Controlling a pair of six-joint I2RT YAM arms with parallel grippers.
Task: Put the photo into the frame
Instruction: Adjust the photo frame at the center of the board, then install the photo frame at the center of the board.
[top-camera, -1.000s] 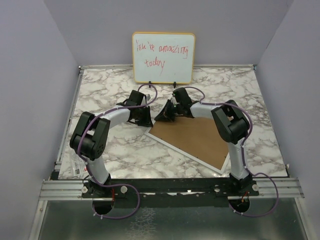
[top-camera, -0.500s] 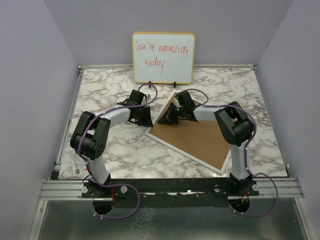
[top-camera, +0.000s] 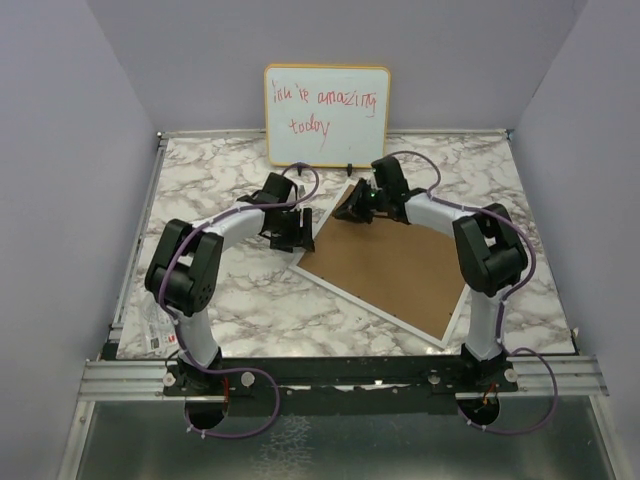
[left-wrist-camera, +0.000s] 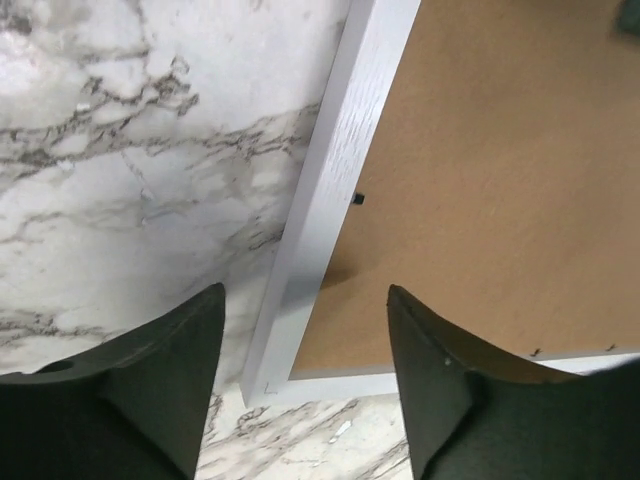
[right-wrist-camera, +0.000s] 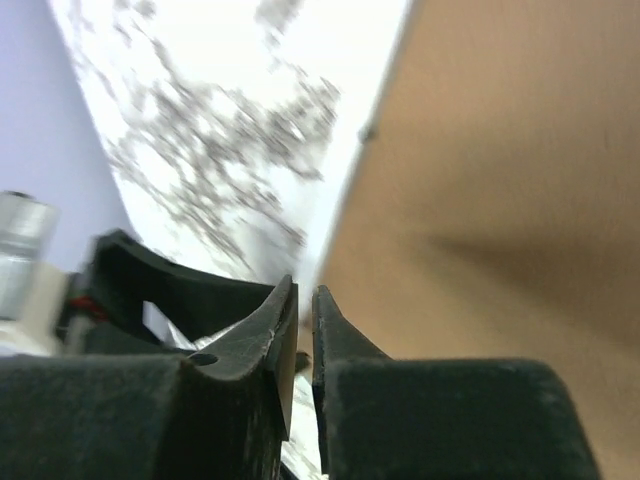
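The frame lies face down and askew on the marble table, its thin white rim around a brown backing board that fills it. The photo is hidden. My left gripper hangs open over the frame's left corner, one finger on each side of it in the left wrist view, with nothing between the fingers. My right gripper sits at the frame's far corner, low over the backing board. Its jaws are nearly together with only a thin slit, and nothing shows between them.
A wood-edged whiteboard with red handwriting stands on a small easel at the table's back edge, just behind both grippers. Lilac walls close in the left, right and back. Bare marble lies left of the frame.
The left gripper has opened in place over the frame's corner. The right arm has swung back and to the right along the backing board to its far corner.
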